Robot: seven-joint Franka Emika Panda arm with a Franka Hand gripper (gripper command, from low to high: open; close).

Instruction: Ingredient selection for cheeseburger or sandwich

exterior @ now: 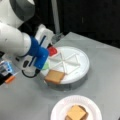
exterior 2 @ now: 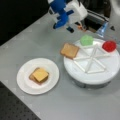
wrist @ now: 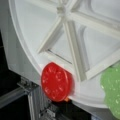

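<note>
Three ingredients remain on the divided tray point(exterior 2: 75, 72): the gripper point(exterior 2: 71, 26), jaw state indeterminable, hovers at upper centre, nearest the lettuce point(exterior 2: 86, 40), with red disc point(exterior 2: 109, 46) right, toast slice point(exterior 2: 69, 50) below, and stacked sandwich point(exterior 2: 39, 75) lower left.

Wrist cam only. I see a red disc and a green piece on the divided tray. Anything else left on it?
Observer: Yes, one brown toast slice lies at the divided tray's rim, toward a front view's left.
Operator: Plate status?
Observer: The white paper plate holds a small stack, with the yellow-orange cheese square on top and brown layers under it.
Operator: Where's the gripper?
Observer: The gripper hangs above the table just off the tray, toward a front view's top. The nearest pieces are the toast slice and the green lettuce.
</note>
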